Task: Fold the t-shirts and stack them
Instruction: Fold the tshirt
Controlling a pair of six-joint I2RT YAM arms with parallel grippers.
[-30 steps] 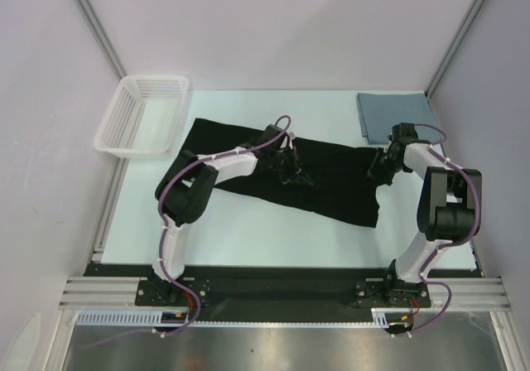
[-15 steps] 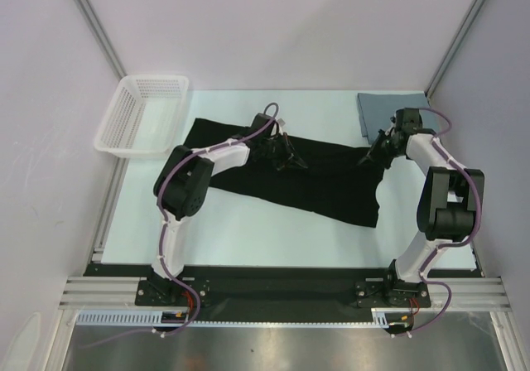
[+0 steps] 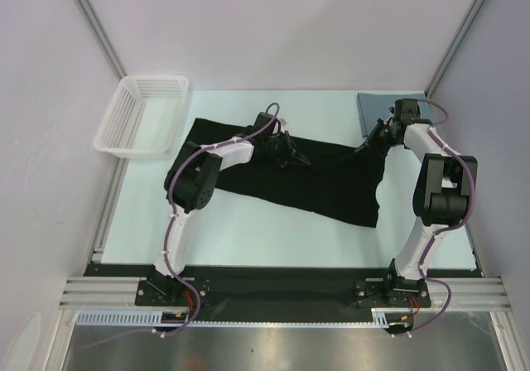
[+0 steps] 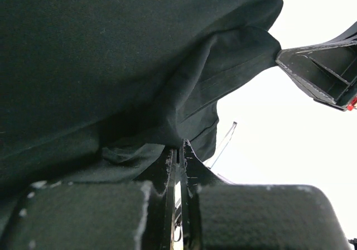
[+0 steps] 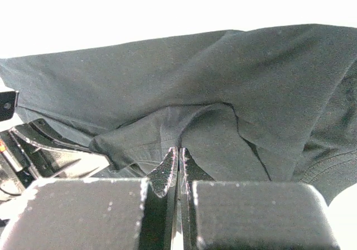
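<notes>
The left claw [image 3: 288,153] and right claw [image 3: 369,144] are each clamped on the black shirt [image 3: 331,193]. Both have moved farther back than a second ago.

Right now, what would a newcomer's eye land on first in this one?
The big black t-shirt sprawled slantwise across the middle of the table, with the left gripper and right gripper both shut on cloth along its far edge. Next, the folded grey-blue t-shirt in the far right corner and the white mesh basket at the far left.

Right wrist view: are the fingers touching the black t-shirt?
Touching. The right wrist view shows the fingers shut on a fold of the black t-shirt.
</notes>
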